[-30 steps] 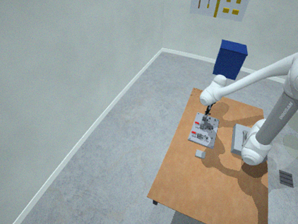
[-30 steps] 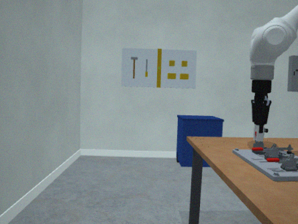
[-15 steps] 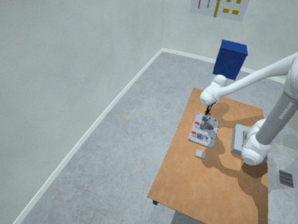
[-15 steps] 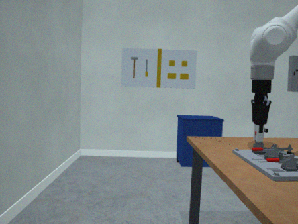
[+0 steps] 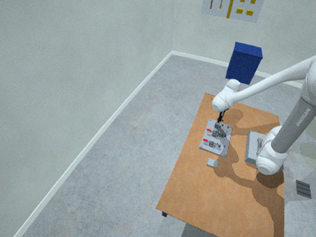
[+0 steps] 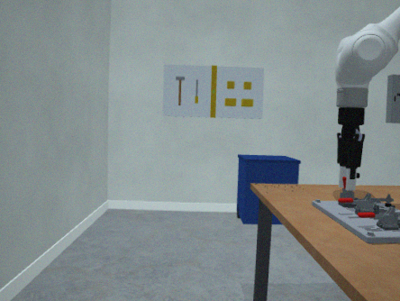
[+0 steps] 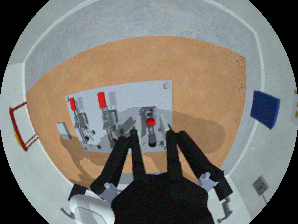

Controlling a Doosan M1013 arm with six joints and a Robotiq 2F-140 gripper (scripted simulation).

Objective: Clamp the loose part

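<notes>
The grey fixture plate [image 5: 216,138] lies on the wooden table and carries several clamps with red handles. The loose part [image 5: 212,162], a small grey block, lies on the table just in front of the plate. My gripper [image 5: 219,120] hangs upright over the plate's far end. In the wrist view its fingers stand apart on either side of one clamp's red handle [image 7: 150,123], without pinching it. In the exterior view that handle [image 6: 344,181] stands upright between the fingertips [image 6: 347,182]. Two other red handles [image 6: 346,200] [image 6: 366,214] lie flat.
A grey box [image 5: 253,146] stands on the table next to the robot's base [image 5: 270,158]. A blue bin [image 5: 244,62] stands on the floor beyond the table's far edge. The table's left edge runs close to the plate.
</notes>
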